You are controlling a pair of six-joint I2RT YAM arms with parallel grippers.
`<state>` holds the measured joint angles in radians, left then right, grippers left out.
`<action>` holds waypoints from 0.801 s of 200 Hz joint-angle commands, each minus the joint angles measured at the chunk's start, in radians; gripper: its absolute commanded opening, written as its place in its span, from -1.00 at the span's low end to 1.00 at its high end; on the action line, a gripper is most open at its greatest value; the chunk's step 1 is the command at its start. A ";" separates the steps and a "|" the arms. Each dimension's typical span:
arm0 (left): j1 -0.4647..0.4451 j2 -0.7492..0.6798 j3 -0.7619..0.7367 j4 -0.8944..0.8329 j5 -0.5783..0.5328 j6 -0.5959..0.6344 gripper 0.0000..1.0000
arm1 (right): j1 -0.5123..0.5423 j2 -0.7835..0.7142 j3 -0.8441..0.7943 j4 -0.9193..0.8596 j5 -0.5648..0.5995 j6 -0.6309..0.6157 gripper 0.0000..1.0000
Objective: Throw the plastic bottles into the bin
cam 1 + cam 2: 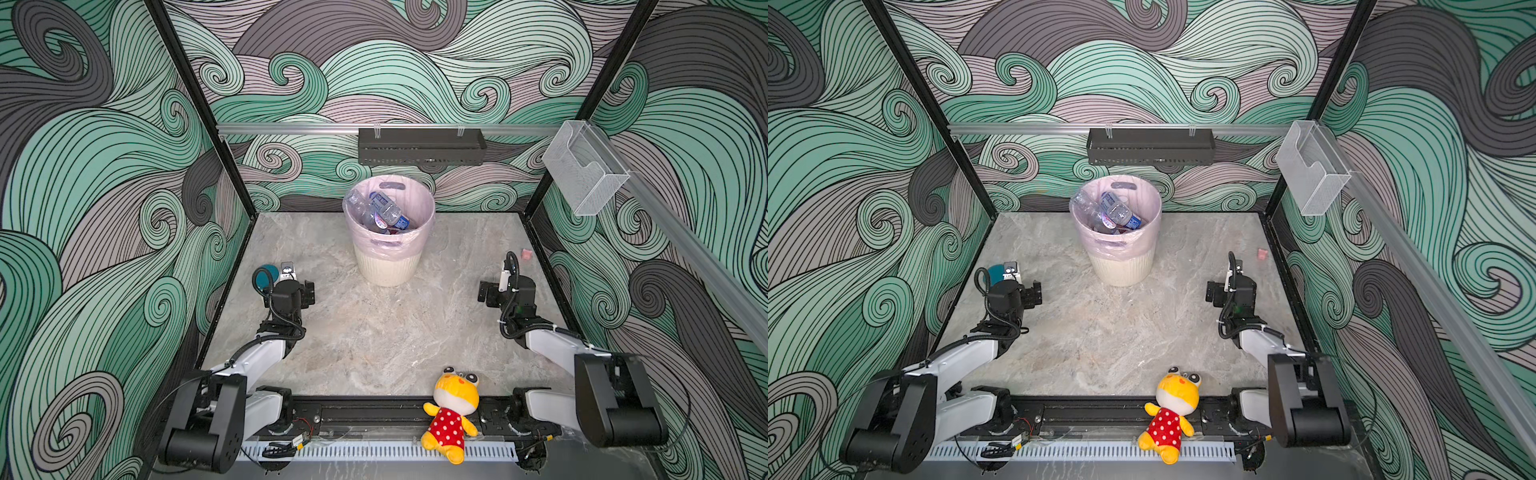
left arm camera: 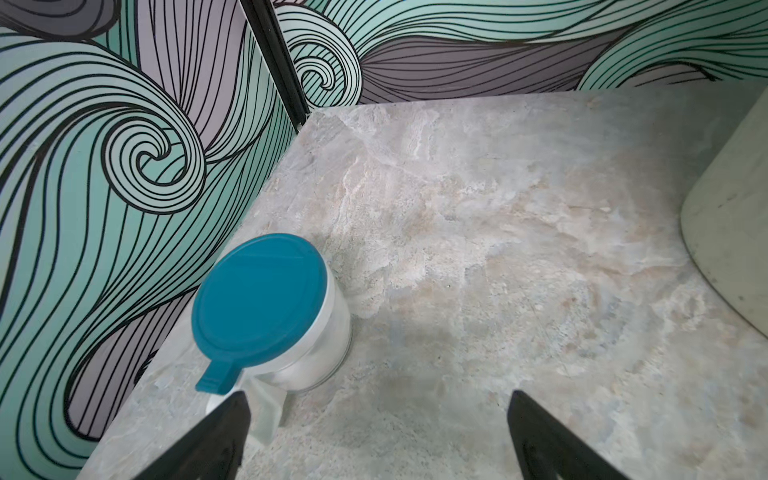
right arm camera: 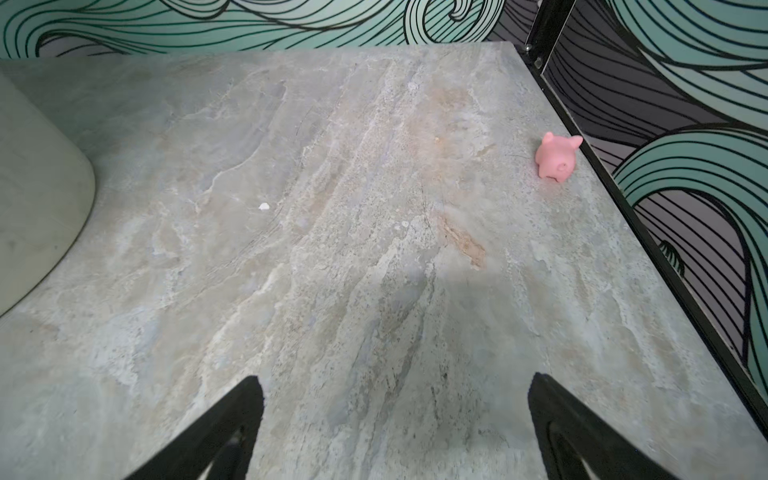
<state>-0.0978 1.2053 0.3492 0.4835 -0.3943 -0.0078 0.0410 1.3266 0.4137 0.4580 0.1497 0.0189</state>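
Note:
The bin [image 1: 388, 266] [image 1: 1121, 266], cream-white with a pink bag liner, stands at the back middle of the stone floor. Several clear plastic bottles [image 1: 380, 210] [image 1: 1117, 212] with blue labels lie inside it; no bottle shows on the floor. My left gripper [image 1: 309, 293] [image 1: 1036, 293] [image 2: 378, 399] hangs open and empty to the bin's near left. On the near right, my right gripper [image 1: 484, 295] [image 1: 1210, 293] [image 3: 395, 382] is also open, with only bare floor between its fingers. The bin's side wall [image 2: 731, 232] [image 3: 37, 187] shows at the edge of both wrist views.
A teal-lidded white cup [image 2: 262, 299] [image 1: 266, 276] stands by the left wall, just beyond my left gripper. A small pink pig [image 3: 555, 158] [image 1: 527, 253] sits by the right wall. A yellow plush toy [image 1: 453, 411] leans on the front rail. A black shelf [image 1: 422, 145] and a clear box [image 1: 586, 170] hang on the walls.

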 commanded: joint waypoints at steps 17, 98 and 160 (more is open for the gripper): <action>0.038 0.097 -0.001 0.223 0.098 -0.004 0.97 | -0.018 0.097 0.035 0.211 -0.014 -0.017 0.99; 0.145 0.336 0.116 0.224 0.273 -0.032 0.97 | -0.020 0.214 -0.019 0.412 -0.050 -0.030 0.99; 0.146 0.321 0.129 0.173 0.270 -0.047 0.97 | -0.018 0.204 -0.019 0.399 -0.051 -0.033 0.99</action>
<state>0.0437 1.5429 0.4599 0.6674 -0.1444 -0.0395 0.0246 1.5383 0.3809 0.8284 0.1047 -0.0006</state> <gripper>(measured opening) 0.986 0.996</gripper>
